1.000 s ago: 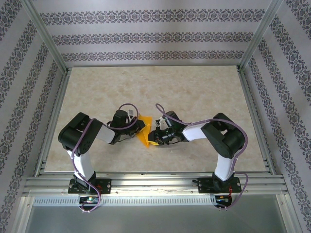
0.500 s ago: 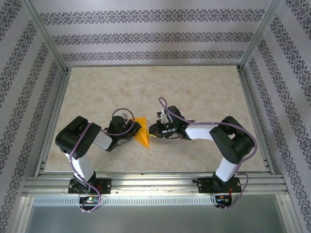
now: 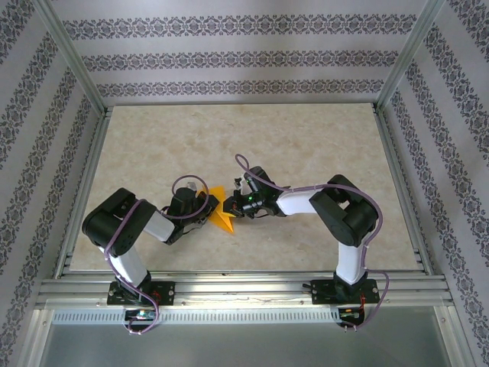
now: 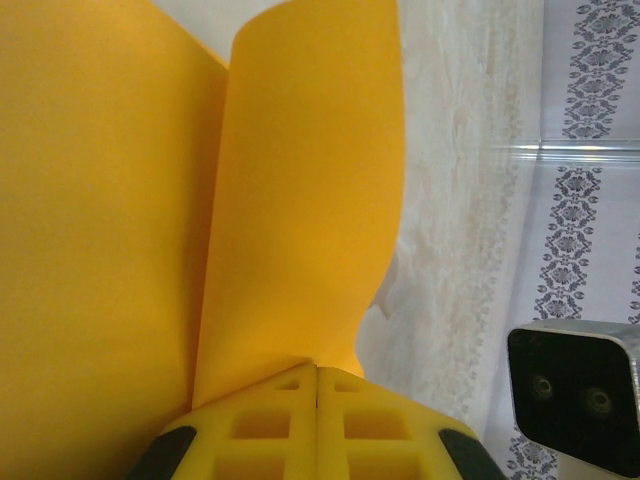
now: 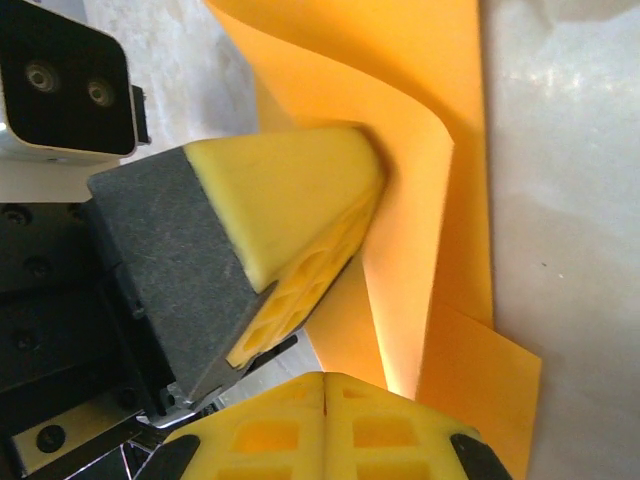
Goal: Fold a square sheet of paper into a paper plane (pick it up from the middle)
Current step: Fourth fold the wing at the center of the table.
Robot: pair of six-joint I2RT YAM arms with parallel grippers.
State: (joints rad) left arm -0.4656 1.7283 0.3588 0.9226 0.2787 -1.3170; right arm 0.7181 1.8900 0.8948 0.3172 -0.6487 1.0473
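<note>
Square sheet of paper [image 3: 222, 217] is partly creased, no dart yet; left gripper [image 4: 317, 378] and right gripper [image 5: 325, 388] flank it, only the left clamped on it.

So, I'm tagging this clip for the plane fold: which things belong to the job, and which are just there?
Job: orange paper, part folded; left tool and right tool, both shut, only the left on it.
Just there: marbled table, patterned walls, metal frame.
</note>
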